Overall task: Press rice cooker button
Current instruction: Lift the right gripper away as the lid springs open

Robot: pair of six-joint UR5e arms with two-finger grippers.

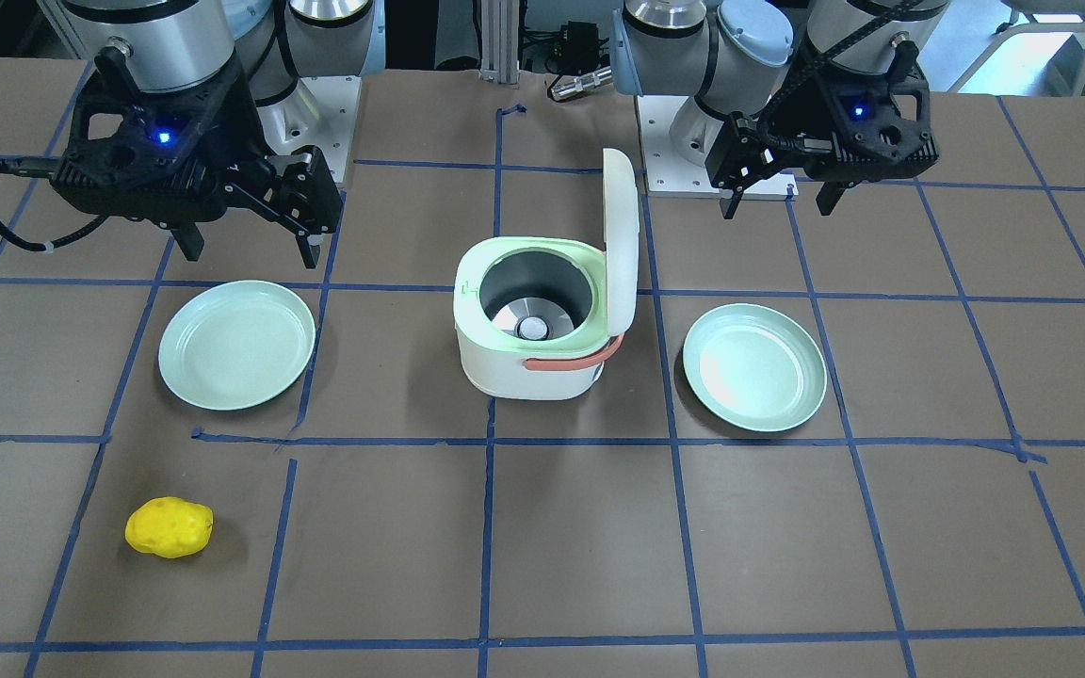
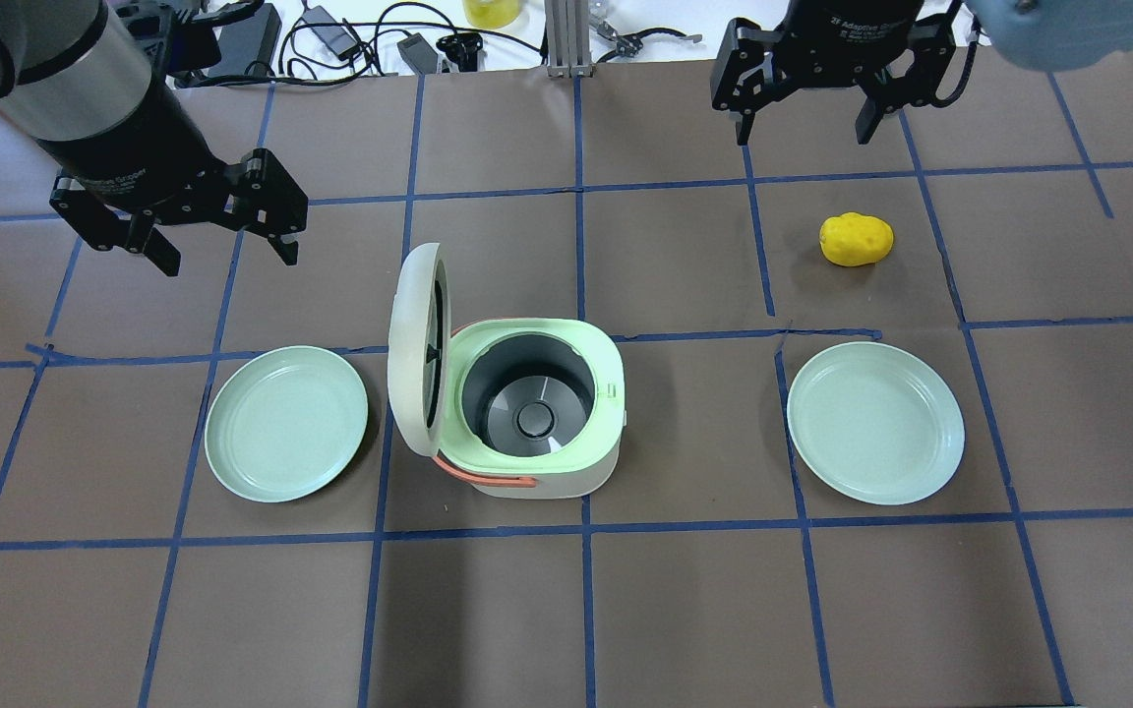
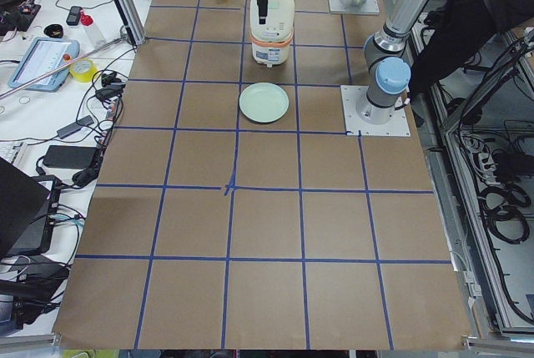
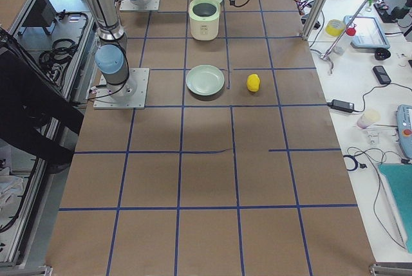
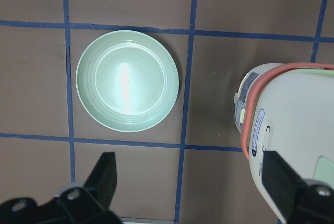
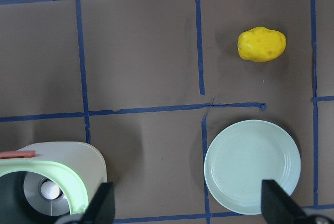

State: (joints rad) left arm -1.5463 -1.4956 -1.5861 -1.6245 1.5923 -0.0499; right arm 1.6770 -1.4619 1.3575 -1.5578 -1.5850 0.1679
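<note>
- Your rice cooker (image 2: 566, 484) sits in the middle of the counter (image 2: 685, 610), between two pale green plates and touching neither.
- Its lid (image 2: 409, 344) is swung up and stands nearly upright on the side toward the robot's left. You can look straight into the grey inner well, down to the round disc at its bottom.
- The orange handle (image 2: 488, 479) lies folded down around the cooker's body on the lid's side.
- There is a small tab (image 2: 616, 391) on the green rim, on the side away from the lid. You cannot tell from these views whether it is the button.
- The left fingers (image 2: 283, 236) hang raised above the counter on the left plate's side of the cooker. They are spread wide, hold nothing and touch nothing. The left wrist view looks down between them at the left plate (image 2: 286, 423) and the cooker's side.
- The right fingers (image 2: 742, 118) are also raised, on the robot's right and well away from the cooker. They too are spread wide and empty.
- The right plate (image 2: 876, 423) lies flat on the counter.
- A yellow lumpy object (image 2: 856, 239) lies farther toward your side of the counter than the right plate, apart from it.
</note>
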